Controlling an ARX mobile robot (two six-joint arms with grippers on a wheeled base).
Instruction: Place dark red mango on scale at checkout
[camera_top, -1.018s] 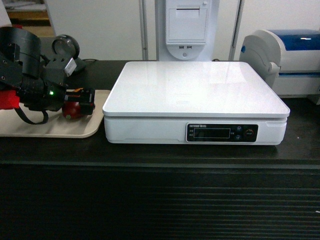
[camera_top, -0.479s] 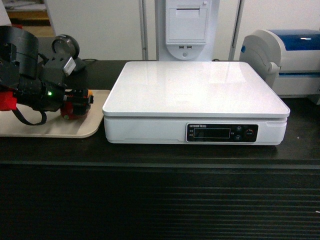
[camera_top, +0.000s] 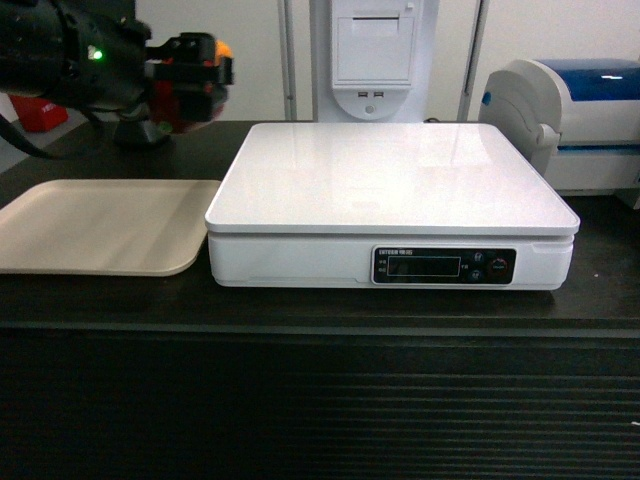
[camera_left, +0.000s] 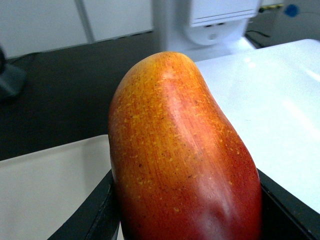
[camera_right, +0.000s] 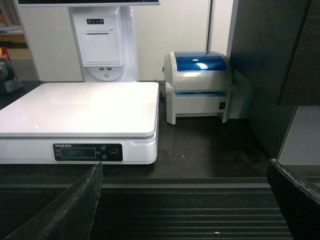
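Observation:
The dark red mango (camera_left: 180, 160), red with an orange-yellow end, fills the left wrist view between the two black fingers of my left gripper (camera_left: 187, 212), which is shut on it. In the head view the left gripper (camera_top: 192, 75) holds the mango (camera_top: 196, 98) in the air at the upper left. It hangs above the counter, just left of the scale's far left corner. The white scale (camera_top: 390, 180) sits on the black checkout (camera_top: 320, 400), its top bare. My right gripper (camera_right: 185, 205) stands open in front of the ribbed counter front, holding nothing.
A beige tray (camera_top: 100, 225) lies left of the scale. A white-and-blue printer (camera_top: 575, 120) stands to the scale's right, and a white terminal stand (camera_top: 372, 55) behind it. A dark round object (camera_top: 140, 130) sits under the raised left arm.
My left gripper has lifted the mango off the beige tray, moving up and to the right. The tray now shows nothing on it.

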